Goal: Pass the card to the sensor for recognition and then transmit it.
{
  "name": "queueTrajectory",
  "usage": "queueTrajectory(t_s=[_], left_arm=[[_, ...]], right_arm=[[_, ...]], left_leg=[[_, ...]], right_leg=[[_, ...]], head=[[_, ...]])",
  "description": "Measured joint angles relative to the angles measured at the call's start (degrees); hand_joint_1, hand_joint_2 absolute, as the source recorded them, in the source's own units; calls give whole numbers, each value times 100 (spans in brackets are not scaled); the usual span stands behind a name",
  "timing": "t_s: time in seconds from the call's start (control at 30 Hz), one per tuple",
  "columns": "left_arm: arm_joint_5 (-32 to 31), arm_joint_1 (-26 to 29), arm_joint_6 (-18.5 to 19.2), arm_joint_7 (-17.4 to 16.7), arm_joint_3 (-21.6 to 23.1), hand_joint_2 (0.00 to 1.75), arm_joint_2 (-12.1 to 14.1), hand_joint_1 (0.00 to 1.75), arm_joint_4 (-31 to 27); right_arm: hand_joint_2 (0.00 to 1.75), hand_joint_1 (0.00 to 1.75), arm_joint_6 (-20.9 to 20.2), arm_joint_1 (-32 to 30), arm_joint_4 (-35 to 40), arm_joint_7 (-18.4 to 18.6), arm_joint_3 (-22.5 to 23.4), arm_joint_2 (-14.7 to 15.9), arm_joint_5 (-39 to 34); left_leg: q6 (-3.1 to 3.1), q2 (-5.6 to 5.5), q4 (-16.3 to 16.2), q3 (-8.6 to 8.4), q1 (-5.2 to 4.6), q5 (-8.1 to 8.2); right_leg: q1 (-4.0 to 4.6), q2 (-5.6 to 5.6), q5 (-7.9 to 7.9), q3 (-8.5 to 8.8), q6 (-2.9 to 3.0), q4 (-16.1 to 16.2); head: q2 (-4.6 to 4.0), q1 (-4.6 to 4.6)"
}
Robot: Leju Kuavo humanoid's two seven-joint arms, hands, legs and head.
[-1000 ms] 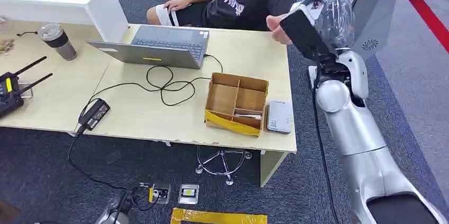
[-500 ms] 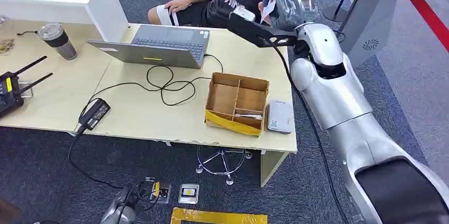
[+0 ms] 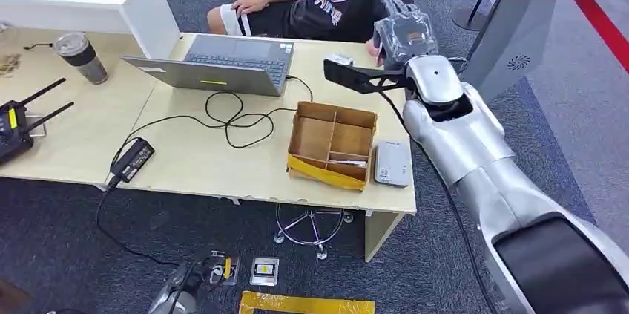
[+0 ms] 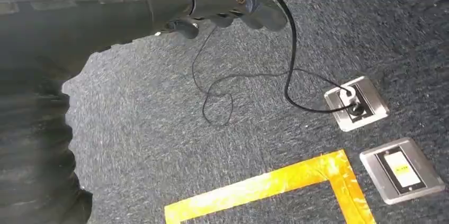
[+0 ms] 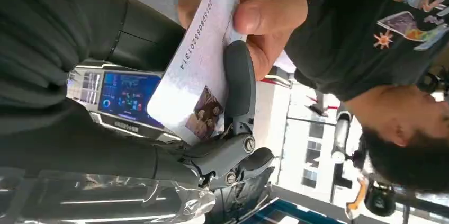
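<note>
The right hand pinches a white card in its fingers while a person's hand grips the card's other end. The left hand's fingers hang curled, holding nothing.

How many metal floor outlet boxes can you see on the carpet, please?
2. In the left wrist view, one floor box has black cables plugged into it; the other floor box lies beside it, by the yellow tape corner. Others may be hidden under the desk.
</note>
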State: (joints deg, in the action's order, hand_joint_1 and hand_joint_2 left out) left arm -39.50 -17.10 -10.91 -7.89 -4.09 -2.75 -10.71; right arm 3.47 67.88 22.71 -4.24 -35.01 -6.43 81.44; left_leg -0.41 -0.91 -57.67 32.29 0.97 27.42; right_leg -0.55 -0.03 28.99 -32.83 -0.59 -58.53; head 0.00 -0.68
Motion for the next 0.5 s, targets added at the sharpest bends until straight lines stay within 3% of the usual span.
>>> queueTrajectory(t_s=[0.4,0.43,0.47,0.5], left_arm=[[-39,55,20,-2,2,175,-48,0,2],[-39,58,20,-2,2,175,-48,0,4],[-39,58,22,-4,2,175,-48,0,2],[-39,57,22,-2,2,175,-48,0,2]], right_arm=[[175,175,61,-33,-247,192,-146,273,15],[175,73,66,-33,-262,197,-153,297,15],[175,0,66,-34,-278,201,-155,308,15],[175,0,66,-36,-289,201,-157,319,13]], left_leg=[[0,5,0,2,0,0],[0,5,0,2,0,0],[0,6,0,2,0,0],[0,8,0,1,0,1]], right_leg=[[0,4,0,-2,0,0],[0,5,0,-1,0,0],[0,7,-1,-2,0,0],[-1,8,-1,-3,0,0]], head=[[0,-2],[-2,-2],[-2,-2],[-2,0]])
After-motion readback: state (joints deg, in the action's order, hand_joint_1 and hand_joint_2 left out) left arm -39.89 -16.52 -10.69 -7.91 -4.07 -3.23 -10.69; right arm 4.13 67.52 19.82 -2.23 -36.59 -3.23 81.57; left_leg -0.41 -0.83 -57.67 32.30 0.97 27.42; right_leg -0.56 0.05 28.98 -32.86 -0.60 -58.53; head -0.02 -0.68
